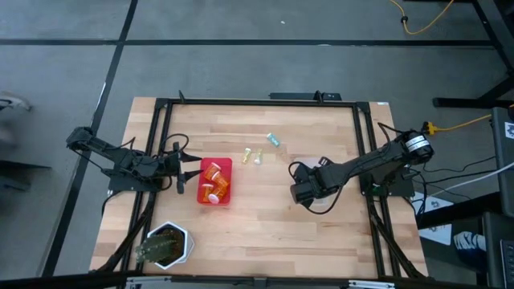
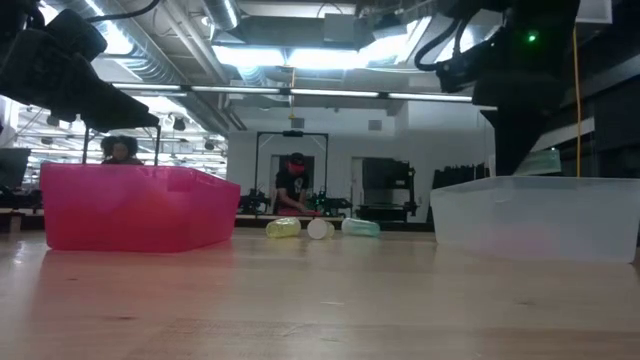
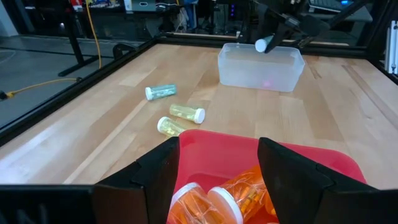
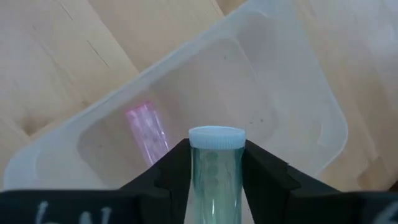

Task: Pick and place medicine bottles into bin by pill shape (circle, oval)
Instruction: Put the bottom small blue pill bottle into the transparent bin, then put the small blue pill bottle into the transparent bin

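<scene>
Teal bottle point(image 4: 216, 168) is sitting clenched between your right gripper's point(image 4: 214, 163) fingers, white cap forward, and you are holding it above the clear bin point(image 4: 298, 74), where a pink bottle point(image 4: 147, 132) is already lying. Your left gripper point(image 3: 217, 163) is hanging with jaws released over the red bin point(image 3: 298, 155), which is holding the orange bottles point(image 3: 233, 194). Between the two bins, a teal bottle point(image 3: 161, 92) and two yellow-green bottles point(image 3: 186, 112) are lying on the table point(image 1: 265, 217).
</scene>
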`<action>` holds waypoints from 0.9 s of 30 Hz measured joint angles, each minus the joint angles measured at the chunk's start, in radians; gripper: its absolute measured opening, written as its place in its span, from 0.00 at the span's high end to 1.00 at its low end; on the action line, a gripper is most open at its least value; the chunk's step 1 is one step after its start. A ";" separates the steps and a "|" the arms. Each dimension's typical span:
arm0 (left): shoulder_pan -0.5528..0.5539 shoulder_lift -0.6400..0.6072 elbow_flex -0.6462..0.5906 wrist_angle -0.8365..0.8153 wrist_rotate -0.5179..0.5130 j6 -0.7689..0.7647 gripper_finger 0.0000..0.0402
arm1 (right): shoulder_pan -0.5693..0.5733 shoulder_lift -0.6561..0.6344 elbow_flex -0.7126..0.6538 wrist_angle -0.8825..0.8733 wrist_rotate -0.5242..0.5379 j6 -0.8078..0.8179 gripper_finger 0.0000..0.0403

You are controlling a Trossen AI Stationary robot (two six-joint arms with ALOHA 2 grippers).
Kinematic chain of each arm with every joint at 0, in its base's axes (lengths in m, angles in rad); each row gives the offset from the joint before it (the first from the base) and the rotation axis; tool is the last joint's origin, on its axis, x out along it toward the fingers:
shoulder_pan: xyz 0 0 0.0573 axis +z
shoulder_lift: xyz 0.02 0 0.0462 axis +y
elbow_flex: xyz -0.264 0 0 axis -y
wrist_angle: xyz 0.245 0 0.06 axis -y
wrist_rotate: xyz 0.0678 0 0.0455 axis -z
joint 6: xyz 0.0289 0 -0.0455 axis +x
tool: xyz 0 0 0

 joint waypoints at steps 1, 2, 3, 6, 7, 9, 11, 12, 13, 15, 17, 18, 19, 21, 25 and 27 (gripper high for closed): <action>0.000 0.000 0.000 0.000 0.000 0.000 0.47 | 0.000 0.000 0.001 0.000 0.000 -0.001 0.66; 0.000 0.000 0.000 0.001 0.000 0.000 0.47 | 0.000 0.000 0.002 0.000 -0.001 -0.001 0.65; 0.000 0.000 0.000 0.001 0.000 0.000 0.47 | 0.000 0.000 0.002 0.002 0.000 -0.001 0.63; 0.000 0.000 0.000 0.001 0.000 0.000 0.47 | 0.000 0.000 0.002 0.000 -0.001 -0.002 0.58; 0.000 0.000 0.000 0.001 0.000 0.000 0.47 | 0.000 0.000 0.002 0.000 -0.001 -0.003 0.56; 0.000 0.000 0.000 0.002 0.000 0.000 0.47 | -0.001 0.000 0.003 0.001 0.000 -0.020 0.54; 0.000 0.000 0.000 0.002 0.000 0.000 0.47 | -0.002 0.000 0.007 -0.001 -0.001 -0.030 0.52; 0.000 0.000 0.000 0.002 0.000 0.000 0.47 | -0.002 0.000 0.014 0.000 0.000 -0.031 0.52; 0.000 0.000 0.000 0.002 0.000 0.000 0.47 | -0.002 0.000 0.023 0.000 0.000 -0.031 0.51; 0.000 0.000 0.000 0.002 0.000 0.000 0.47 | -0.004 0.000 0.049 -0.001 0.000 -0.031 0.51; 0.000 0.000 0.000 0.002 0.000 0.000 0.47 | -0.008 0.000 0.084 -0.001 0.002 -0.033 0.51; 0.000 0.000 0.000 0.002 0.000 0.000 0.47 | -0.011 0.000 0.103 0.001 0.014 -0.034 0.51; 0.000 0.000 0.000 0.002 0.000 0.000 0.47 | -0.014 0.000 0.120 0.003 0.038 -0.035 0.51; 0.000 0.000 0.000 0.002 0.000 0.000 0.47 | -0.015 0.000 0.153 0.003 0.115 -0.051 0.51; 0.000 0.000 0.000 0.002 0.000 0.000 0.47 | -0.015 0.000 0.188 0.075 0.325 -0.109 0.51; 0.000 0.000 0.000 0.002 0.000 0.000 0.47 | -0.016 0.000 0.189 0.152 0.394 -0.142 0.51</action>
